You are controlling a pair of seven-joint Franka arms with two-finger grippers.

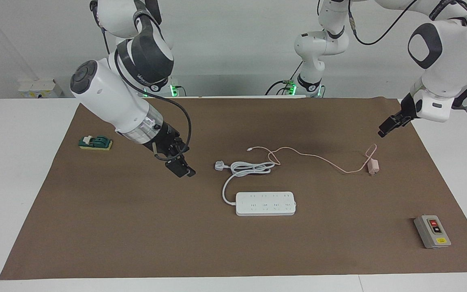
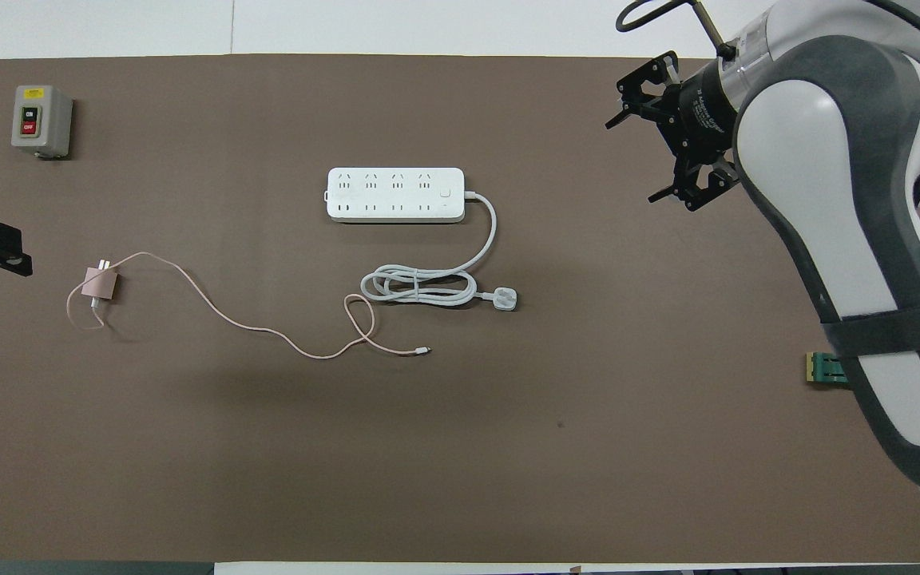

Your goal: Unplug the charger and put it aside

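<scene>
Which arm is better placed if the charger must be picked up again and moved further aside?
Probably the left. The left hand hangs over the mat close to the charger, which lies unplugged toward the left arm's end of the table. The right hand hovers toward the right arm's end, with the power strip between.

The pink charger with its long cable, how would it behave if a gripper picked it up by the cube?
The charger is a small cube, so probably light and easy to lift. Its thin cable lies in loose loops and curves, so it is likely floppy and would dangle and drag along the brown mat. The loop near the power strip's cord might snag it.
</scene>
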